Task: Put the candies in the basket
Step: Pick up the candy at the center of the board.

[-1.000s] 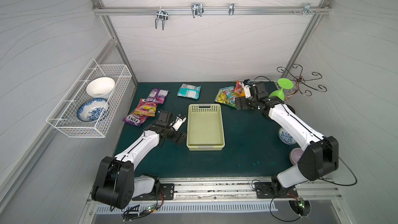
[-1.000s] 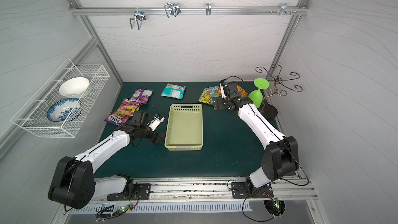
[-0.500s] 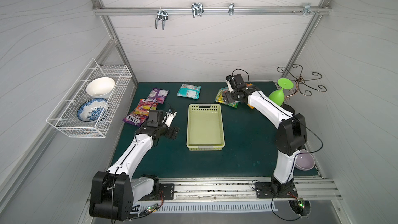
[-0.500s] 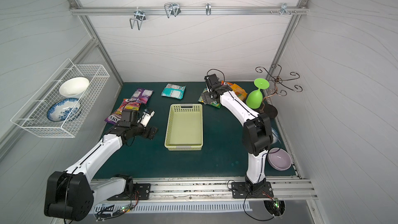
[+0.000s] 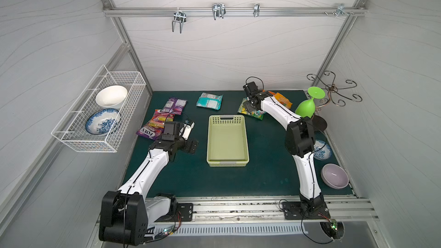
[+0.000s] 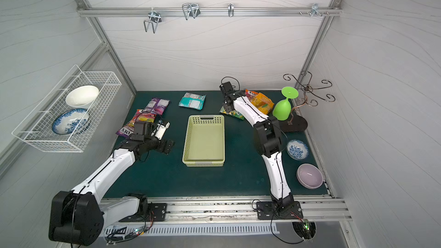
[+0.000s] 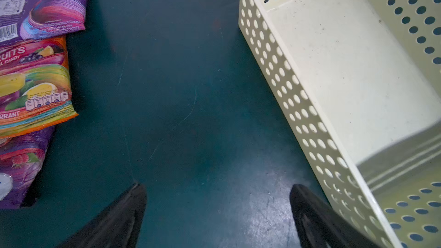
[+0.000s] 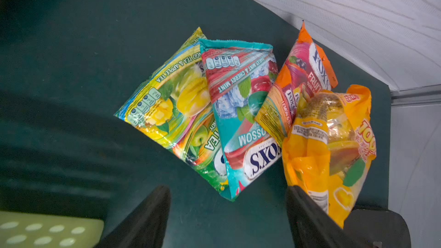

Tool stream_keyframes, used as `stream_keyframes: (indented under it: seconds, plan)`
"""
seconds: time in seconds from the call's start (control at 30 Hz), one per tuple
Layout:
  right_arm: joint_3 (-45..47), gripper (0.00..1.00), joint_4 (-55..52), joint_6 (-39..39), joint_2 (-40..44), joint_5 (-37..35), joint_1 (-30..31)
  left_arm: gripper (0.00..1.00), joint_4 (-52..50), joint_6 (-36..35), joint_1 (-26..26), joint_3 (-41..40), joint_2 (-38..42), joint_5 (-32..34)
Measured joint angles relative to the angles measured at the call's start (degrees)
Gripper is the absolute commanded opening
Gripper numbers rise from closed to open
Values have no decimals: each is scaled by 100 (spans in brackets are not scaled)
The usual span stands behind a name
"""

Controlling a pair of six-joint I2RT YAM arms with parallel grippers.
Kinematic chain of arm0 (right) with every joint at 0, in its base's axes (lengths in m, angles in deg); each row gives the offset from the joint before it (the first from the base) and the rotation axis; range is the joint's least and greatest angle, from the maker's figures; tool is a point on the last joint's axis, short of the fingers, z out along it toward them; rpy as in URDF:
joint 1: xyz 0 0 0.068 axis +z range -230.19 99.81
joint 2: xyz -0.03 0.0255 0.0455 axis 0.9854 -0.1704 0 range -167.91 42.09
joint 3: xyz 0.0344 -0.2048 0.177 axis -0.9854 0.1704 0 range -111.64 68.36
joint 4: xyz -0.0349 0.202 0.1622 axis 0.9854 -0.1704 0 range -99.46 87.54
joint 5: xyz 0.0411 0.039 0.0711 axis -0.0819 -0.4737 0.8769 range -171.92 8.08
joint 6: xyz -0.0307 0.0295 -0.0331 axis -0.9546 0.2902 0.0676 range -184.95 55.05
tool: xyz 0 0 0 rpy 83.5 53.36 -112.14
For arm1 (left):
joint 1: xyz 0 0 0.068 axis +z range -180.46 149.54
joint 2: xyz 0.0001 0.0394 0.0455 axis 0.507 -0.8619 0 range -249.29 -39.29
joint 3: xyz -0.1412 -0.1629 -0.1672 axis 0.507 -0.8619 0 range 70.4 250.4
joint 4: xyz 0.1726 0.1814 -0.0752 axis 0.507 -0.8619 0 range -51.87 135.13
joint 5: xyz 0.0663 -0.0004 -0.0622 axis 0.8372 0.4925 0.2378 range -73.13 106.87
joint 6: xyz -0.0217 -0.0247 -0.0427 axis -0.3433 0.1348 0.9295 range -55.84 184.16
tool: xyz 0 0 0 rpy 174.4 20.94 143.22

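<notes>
Three candy bags (image 5: 156, 122) are overlapped at left; beside them the left gripper (image 7: 217, 188) is held wide open, empty. The basket (image 5: 226, 120) is seen empty at centre. Four piled bags (image 8: 238, 115) are overhung by the right gripper (image 8: 228, 190), jaws parted, nothing gripped.

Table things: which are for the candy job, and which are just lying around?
For the job: left candy pile, teal candy bag, right candy pile, yellow-green basket.
Lying about: wire rack, green goblet, purple bowl, small blue bowl, hook stand.

The dark green tabletop (image 5: 262, 168) bears the basket (image 5: 228, 162) at centre, candies (image 5: 209, 100) toward the back, bowls (image 5: 334, 176) at right.
</notes>
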Motion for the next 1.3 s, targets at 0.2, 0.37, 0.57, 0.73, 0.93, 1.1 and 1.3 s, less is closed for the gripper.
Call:
stream_keyframes:
  seconds: [0.2,0.37,0.57,0.73,0.93,1.1,1.3]
  plan:
    - [-448,72,0,-170,-575,-140,0,98,2,52,0,63,-7,28]
    - [-636,66,52,-354,-841,-286,-9,99,-4,87,-4,111,-22,52]
    - [-820,50,136,-538,-1060,-334,-98,98,-7,92,-35,114,-33,83]
    - [-839,42,310,-763,-1220,-378,-199,98,-4,94,-44,116,-72,90]
    - [-844,4,424,-975,-1285,-407,-247,98,-4,101,-44,122,-107,114]
    - [-772,0,542,-1073,-1239,-463,-245,98,-2,116,-48,138,-107,127]
    - [-262,0,647,-1228,-763,-407,-221,99,-15,136,-68,170,-87,127]
